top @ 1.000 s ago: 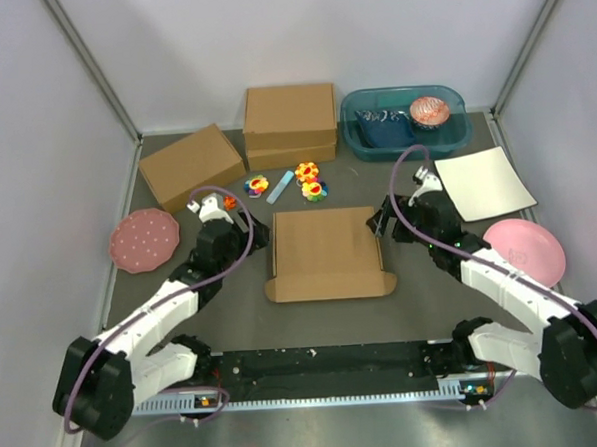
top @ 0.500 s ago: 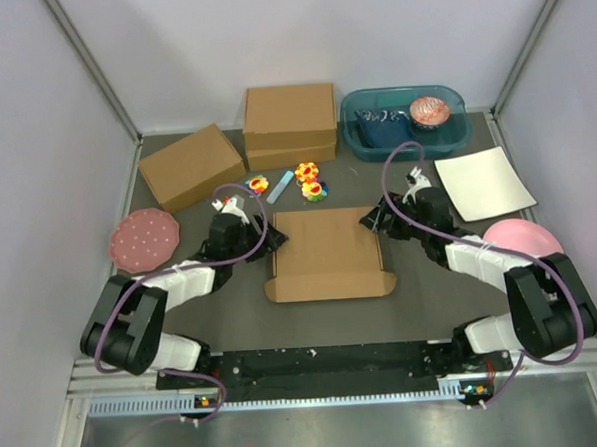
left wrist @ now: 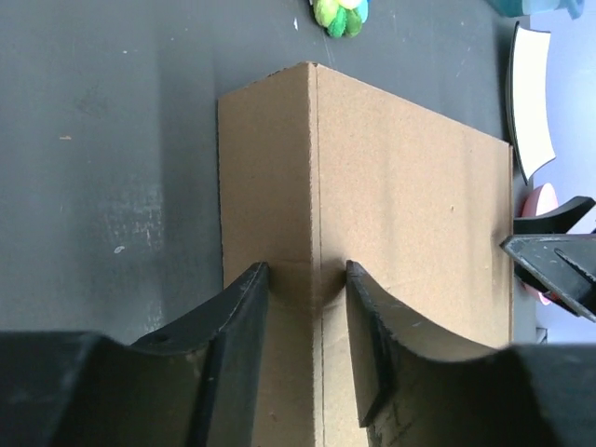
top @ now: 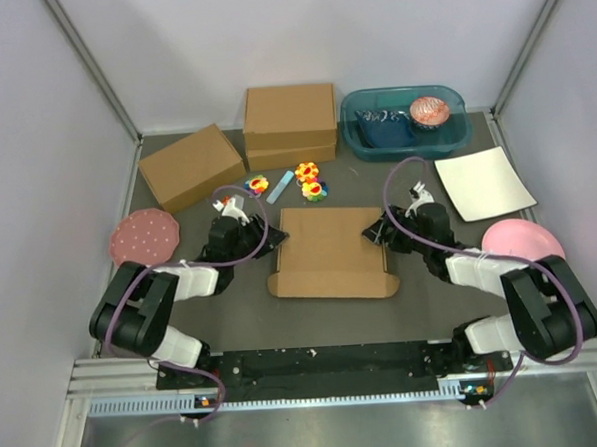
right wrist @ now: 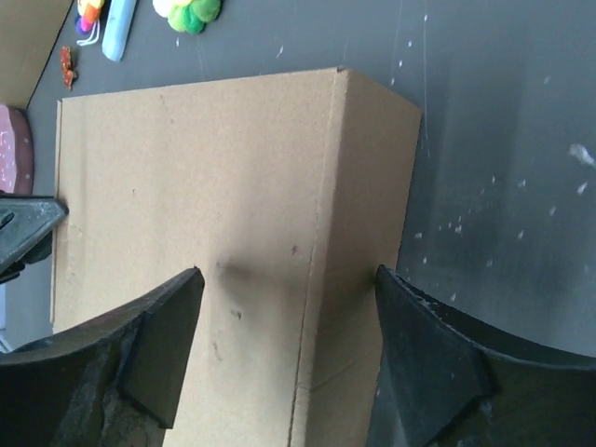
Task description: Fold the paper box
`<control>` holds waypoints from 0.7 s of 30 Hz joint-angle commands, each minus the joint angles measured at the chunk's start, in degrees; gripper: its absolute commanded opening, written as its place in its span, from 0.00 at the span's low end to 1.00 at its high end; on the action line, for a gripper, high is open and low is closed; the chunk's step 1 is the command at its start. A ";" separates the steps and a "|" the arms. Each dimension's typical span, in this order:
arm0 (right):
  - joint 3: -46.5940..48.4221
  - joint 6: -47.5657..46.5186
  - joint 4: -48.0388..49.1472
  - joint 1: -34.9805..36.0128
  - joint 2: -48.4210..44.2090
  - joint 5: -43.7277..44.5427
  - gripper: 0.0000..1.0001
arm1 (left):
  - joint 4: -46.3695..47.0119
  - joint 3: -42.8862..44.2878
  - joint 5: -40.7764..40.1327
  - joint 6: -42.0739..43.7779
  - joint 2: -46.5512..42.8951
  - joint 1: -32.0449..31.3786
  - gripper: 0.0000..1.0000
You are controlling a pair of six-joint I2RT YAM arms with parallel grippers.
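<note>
The paper box [top: 330, 250] is a flat brown cardboard mailer lying folded in the middle of the table. My left gripper [top: 272, 238] is at its left side. In the left wrist view its jaws [left wrist: 305, 279] have narrowed astride the box's [left wrist: 410, 233] folded left edge, one finger on the side wall and one over the top face. Whether they pinch the cardboard does not show. My right gripper [top: 376, 231] is at the right side. Its wide-open jaws [right wrist: 289, 293] straddle the box's [right wrist: 186, 186] right edge.
At the back stand a smaller angled brown box [top: 191, 166], a taller brown box [top: 289, 124] and a teal bin [top: 403, 123]. Small colourful toys [top: 311, 183] lie behind the paper box. A white sheet [top: 484, 182] and a pink plate [top: 525, 247] lie right, another pink plate [top: 144, 240] left.
Both arms have swung in to the box's left and right sides. The jaws have narrowed, the left ones much more. The box has turned slightly.
</note>
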 commanded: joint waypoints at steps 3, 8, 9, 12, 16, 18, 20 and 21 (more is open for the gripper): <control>1.71 -0.44 -10.03 0.23 -12.42 2.11 0.82 | -10.28 -1.33 -1.03 0.88 -8.66 0.86 0.55; 3.48 -2.29 -16.03 -3.73 -19.27 1.49 0.82 | -17.76 0.16 -3.51 2.46 -18.07 2.80 0.66; 3.30 -2.46 -16.55 -3.91 -19.63 2.02 0.82 | -18.29 0.17 -3.86 2.99 -18.60 2.89 0.66; 1.47 -2.55 -15.51 -4.00 -19.47 0.80 0.72 | -18.30 0.43 -4.22 2.91 -18.00 2.89 0.66; -1.26 -0.62 -11.55 -3.83 -17.44 -2.28 0.64 | -15.76 -0.36 -1.23 2.03 -14.31 2.80 0.64; -2.06 -0.62 -10.94 -3.12 -17.09 -2.20 0.64 | -14.00 -1.06 -0.52 1.50 -13.34 2.71 0.63; -2.41 -0.71 -10.93 -2.25 -16.83 -1.76 0.65 | -13.12 -1.77 0.18 1.15 -12.19 2.54 0.63; -2.41 -0.79 -11.02 -1.89 -16.65 -1.58 0.65 | -12.16 -1.94 0.53 0.80 -11.58 2.36 0.63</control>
